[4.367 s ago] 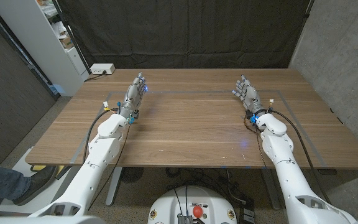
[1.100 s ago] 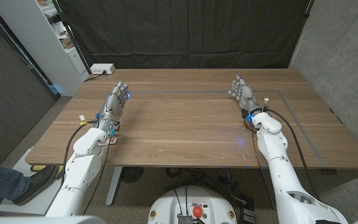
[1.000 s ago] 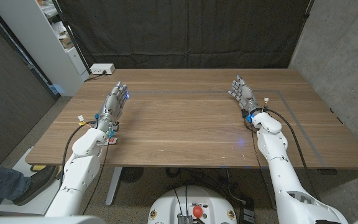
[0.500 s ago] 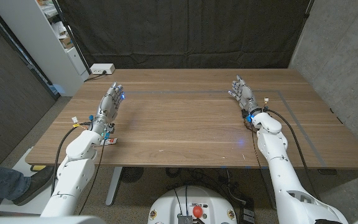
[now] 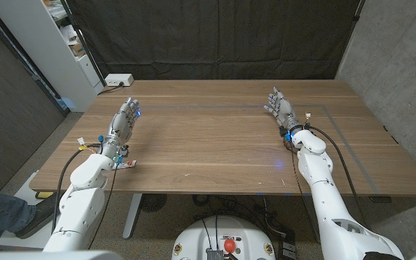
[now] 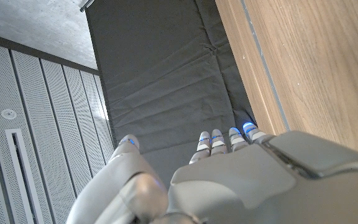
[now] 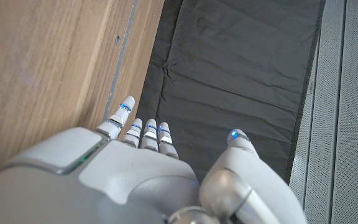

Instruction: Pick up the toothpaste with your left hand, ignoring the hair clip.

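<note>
Dark cloth hangs behind the brown wooden table [image 5: 222,144] in our head view, where we count one toothpaste, partly hidden by our left wrist, and no hair clip, so how the tube would handle or where to grip it we cannot judge. Our left hand [image 5: 121,124] and right hand [image 5: 282,110], two in all, hold nothing, fingers extended. Our left wrist view shows the left hand [image 6: 229,180] empty beside bare wood. Our right wrist view shows the right hand [image 7: 135,174] likewise empty.

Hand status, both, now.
Left hand: open, holding nothing, fingers extended over the table.
Right hand: open, holding nothing, fingers extended.
</note>
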